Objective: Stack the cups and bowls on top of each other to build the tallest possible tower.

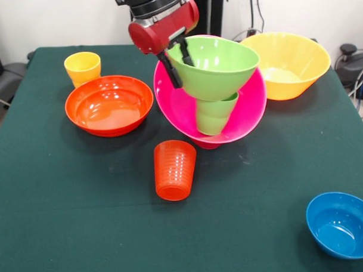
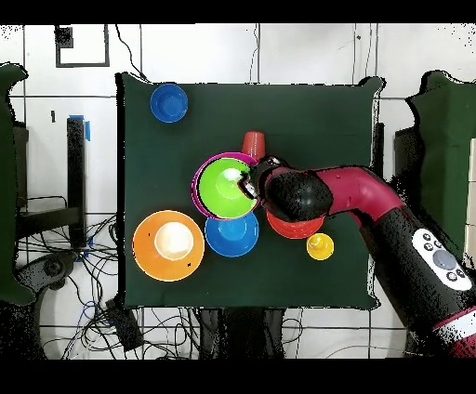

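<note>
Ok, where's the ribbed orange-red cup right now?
In the front view the ribbed orange-red cup lies alone on its side on the green table, mid-picture, just in front of the large pink bowl and to the right of the shallow red-orange bowl.

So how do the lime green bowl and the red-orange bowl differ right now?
The lime green bowl is deep, tilted, pinched at its rim by the gripper and sitting on a light green cup inside the pink bowl. The red-orange bowl is wide, shallow, level and alone on the table. Both open upward.
</note>
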You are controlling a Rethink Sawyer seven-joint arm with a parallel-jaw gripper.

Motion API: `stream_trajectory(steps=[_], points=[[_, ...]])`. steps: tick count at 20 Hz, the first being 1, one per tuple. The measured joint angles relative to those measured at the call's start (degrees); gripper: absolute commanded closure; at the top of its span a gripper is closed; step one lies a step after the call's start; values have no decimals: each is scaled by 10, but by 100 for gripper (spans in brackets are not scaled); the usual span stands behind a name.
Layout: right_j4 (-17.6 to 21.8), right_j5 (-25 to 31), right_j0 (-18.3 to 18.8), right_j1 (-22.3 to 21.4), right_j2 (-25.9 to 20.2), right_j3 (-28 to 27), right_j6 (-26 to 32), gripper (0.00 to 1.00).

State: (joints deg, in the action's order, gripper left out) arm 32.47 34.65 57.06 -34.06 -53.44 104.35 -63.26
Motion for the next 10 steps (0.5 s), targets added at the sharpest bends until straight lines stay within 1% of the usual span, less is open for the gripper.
stream_trajectory(steps=[10], points=[[-3, -2, -6, 1, 4, 3, 0, 0]])
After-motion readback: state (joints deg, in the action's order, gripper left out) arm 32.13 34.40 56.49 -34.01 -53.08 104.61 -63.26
